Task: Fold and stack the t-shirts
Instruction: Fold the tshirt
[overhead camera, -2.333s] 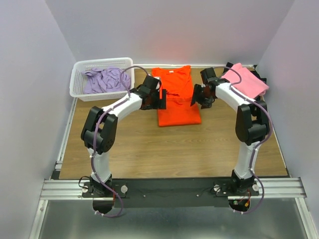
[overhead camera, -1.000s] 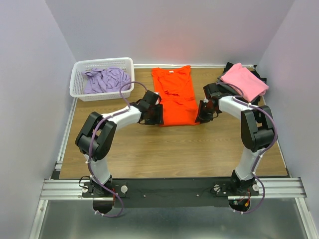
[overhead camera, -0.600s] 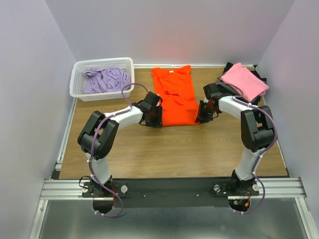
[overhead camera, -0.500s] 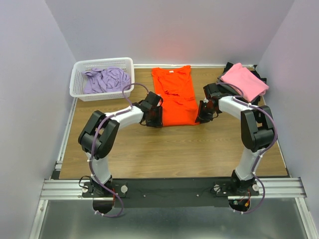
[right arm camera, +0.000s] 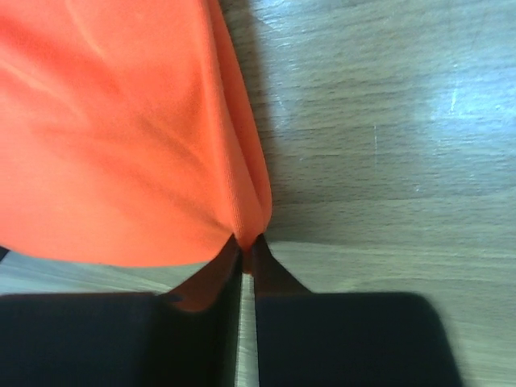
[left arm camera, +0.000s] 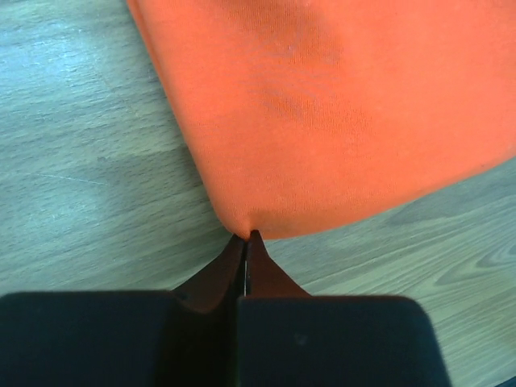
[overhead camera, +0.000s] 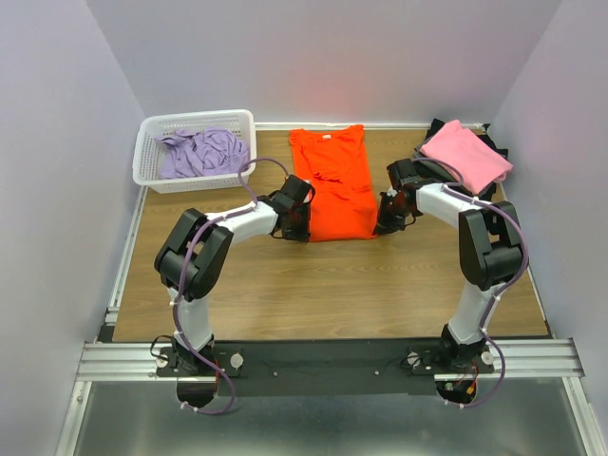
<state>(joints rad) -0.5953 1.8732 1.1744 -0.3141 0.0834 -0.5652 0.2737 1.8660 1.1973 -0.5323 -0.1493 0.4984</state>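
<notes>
A bright orange t-shirt [overhead camera: 332, 185] lies flat on the wooden table, its sides folded in to a long strip. My left gripper [overhead camera: 302, 228] is shut on its near left corner [left arm camera: 246, 230]. My right gripper [overhead camera: 382, 226] is shut on the near right corner [right arm camera: 250, 235], where the cloth bunches between the fingertips. A folded pink t-shirt [overhead camera: 465, 154] rests on dark cloth at the back right. A crumpled lavender t-shirt [overhead camera: 199, 152] fills the white basket [overhead camera: 152, 173] at the back left.
The basket stands against the left wall. Dark folded shirts [overhead camera: 494, 150] lie under the pink one in the right back corner. Bare wood [overhead camera: 332, 285] stretches between the orange shirt and the arm bases.
Both grippers have closed on the near corners of the orange shirt. The left gripper moved down to the corner; the right arm moved down to its corner.
</notes>
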